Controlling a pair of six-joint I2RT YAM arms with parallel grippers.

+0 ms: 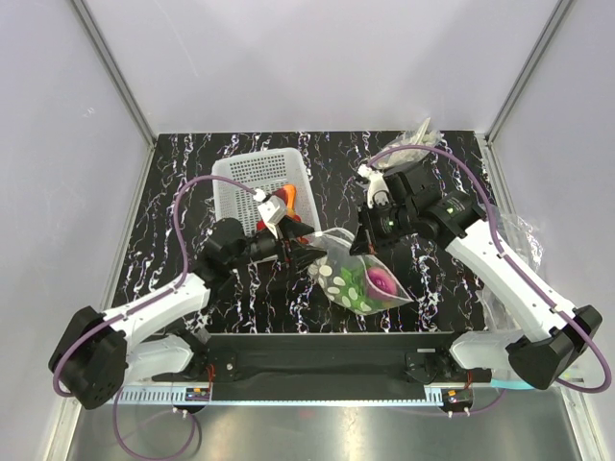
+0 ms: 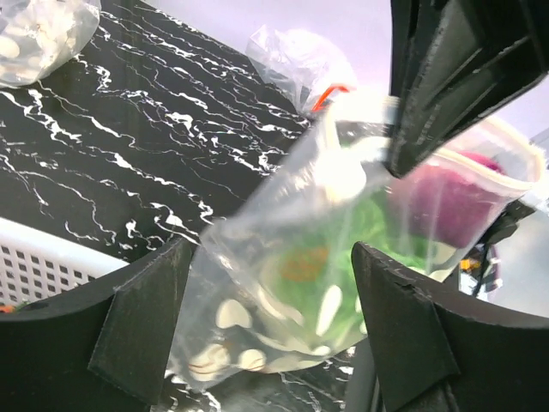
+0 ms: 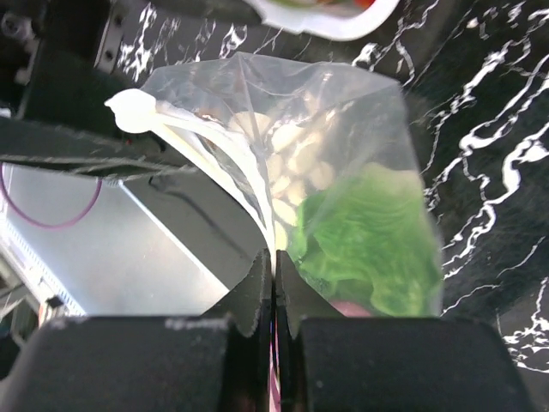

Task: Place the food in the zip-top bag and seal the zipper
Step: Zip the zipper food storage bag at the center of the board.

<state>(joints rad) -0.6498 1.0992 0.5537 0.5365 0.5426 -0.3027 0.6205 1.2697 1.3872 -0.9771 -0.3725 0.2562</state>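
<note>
The clear dotted zip-top bag [image 1: 360, 277] hangs lifted between the arms, holding the green lettuce [image 3: 369, 232] and the pink-purple bulb [image 1: 381, 282]. My right gripper [image 3: 274, 273] is shut on the bag's edge by the white zipper strip [image 3: 202, 137]. My left gripper [image 2: 266, 330] is open, with one finger [image 2: 141, 318] on each side of the bag's upper left corner. In the top view the left gripper [image 1: 312, 257] is left of the bag and the right gripper [image 1: 370, 240] is above it. Orange and dark-red pieces [image 1: 284, 206] lie in the basket.
A white lattice basket [image 1: 252, 182] stands at the back left of the black marbled table [image 1: 173, 221]. Crumpled clear plastic bags lie at the back right [image 1: 418, 137] and at the right edge [image 1: 519, 240]. Grey walls enclose the table.
</note>
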